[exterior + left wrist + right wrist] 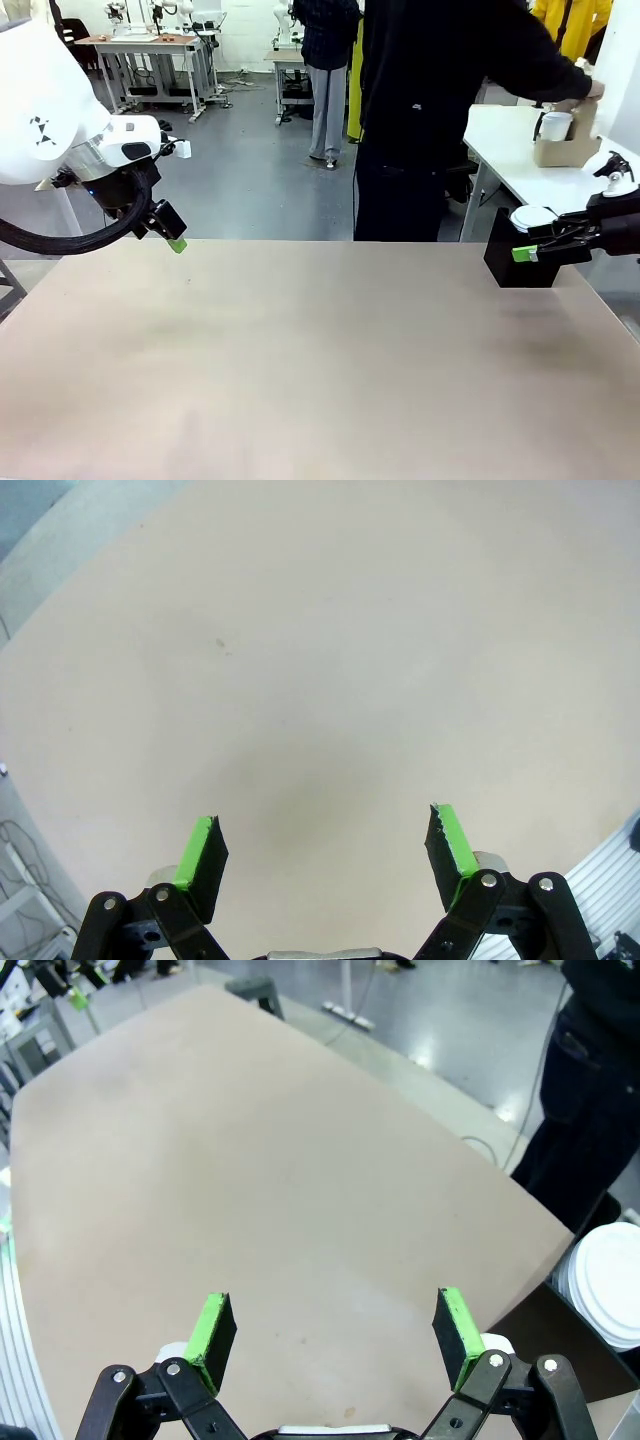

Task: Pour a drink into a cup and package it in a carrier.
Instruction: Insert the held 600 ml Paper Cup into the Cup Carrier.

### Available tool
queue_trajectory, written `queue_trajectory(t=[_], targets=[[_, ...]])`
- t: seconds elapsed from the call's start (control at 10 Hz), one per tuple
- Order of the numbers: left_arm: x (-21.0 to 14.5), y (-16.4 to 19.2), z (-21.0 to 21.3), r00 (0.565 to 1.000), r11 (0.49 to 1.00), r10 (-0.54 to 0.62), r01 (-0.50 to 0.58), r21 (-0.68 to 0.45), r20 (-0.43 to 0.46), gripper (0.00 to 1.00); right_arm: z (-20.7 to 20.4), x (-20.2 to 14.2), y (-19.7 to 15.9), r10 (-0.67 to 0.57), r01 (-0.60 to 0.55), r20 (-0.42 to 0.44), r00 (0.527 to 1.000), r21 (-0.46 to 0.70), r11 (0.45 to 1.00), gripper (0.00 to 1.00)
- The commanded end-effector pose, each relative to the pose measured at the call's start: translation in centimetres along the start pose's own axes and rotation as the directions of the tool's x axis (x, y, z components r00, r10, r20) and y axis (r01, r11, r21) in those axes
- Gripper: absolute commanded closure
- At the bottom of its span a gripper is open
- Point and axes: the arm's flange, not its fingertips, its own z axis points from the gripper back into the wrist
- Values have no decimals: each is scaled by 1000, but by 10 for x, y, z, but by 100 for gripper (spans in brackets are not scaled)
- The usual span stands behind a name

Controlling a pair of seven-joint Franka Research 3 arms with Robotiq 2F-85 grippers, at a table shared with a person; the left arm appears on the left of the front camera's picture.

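Carrier point(566, 143): one, brown cardboard, on the far side surface point(520, 172) at picture right, under the person's hand point(590, 92).
Cup point(555, 126): one, white, standing in the carrier.
Black box point(521, 262): one, at the main surface's point(300, 350) right far edge, holding white lids point(607, 1282).
Open room: main surface bare from the left edge to the box.
Right gripper point(335, 1332): jaws wide apart, nothing held, level beside the box.
Left gripper point(325, 852): jaws wide apart, nothing held, raised over the left far corner.
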Motion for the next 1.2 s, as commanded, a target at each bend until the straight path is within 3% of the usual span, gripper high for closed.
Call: queue_trajectory(t=[0.0,1.1], targets=[[-2,1,0,1000,1000,-5,5,6,-1,0,1,0,-1,16,-16,-2,1000,-6,1000,0],[-2,1,0,1000,1000,-5,5,6,-1,0,1,0,-1,16,-16,-2,1000,-6,1000,0]])
